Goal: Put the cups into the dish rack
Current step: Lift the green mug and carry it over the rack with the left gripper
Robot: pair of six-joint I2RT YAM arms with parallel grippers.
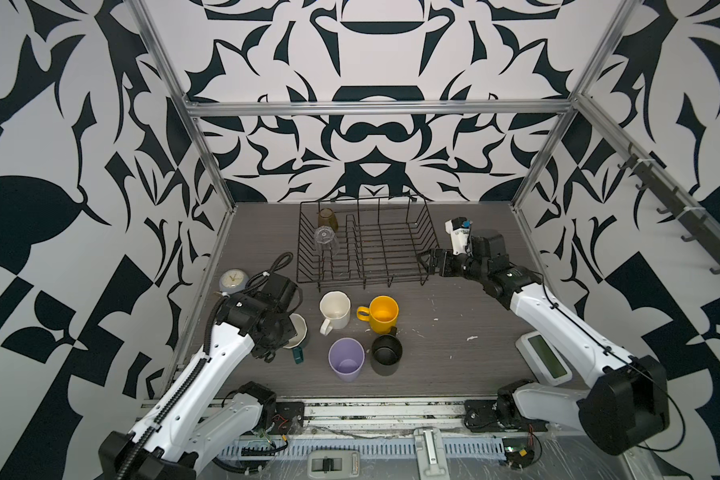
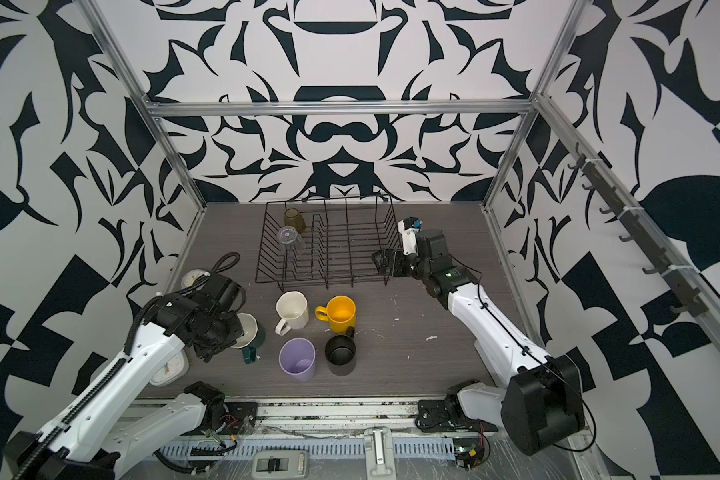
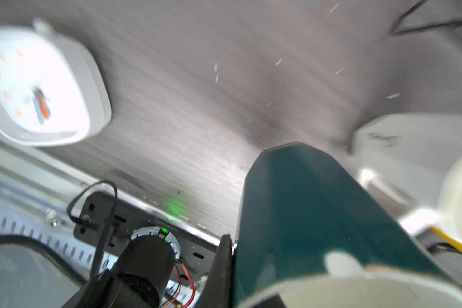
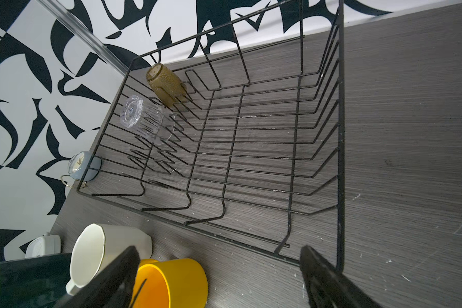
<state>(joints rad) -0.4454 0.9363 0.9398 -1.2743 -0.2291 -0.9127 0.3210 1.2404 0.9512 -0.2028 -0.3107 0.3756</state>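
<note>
My left gripper (image 1: 283, 336) pinches the dark-green mug (image 1: 299, 329) at its rim; mug about upright, mouth up, handle pointing near. Right gripper (image 1: 427, 262) jaws spread by dish rack (image 1: 391, 249).

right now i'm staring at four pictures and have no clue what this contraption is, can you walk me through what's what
This is a tabletop robot: two white-and-black arms, each ending in a two-fingered gripper. Two pictures look down on the whole scene from above; the other two come from cameras on the arms' wrists. On the grey table stands a black wire dish rack holding an amber tumbler and a clear tumbler, both bottom-up. In front of it stand a cream mug, a yellow mug, a lilac tumbler and a black mug. The left gripper is shut on the rim of a dark-green mug. The right gripper hangs open and empty beside the rack.
</note>
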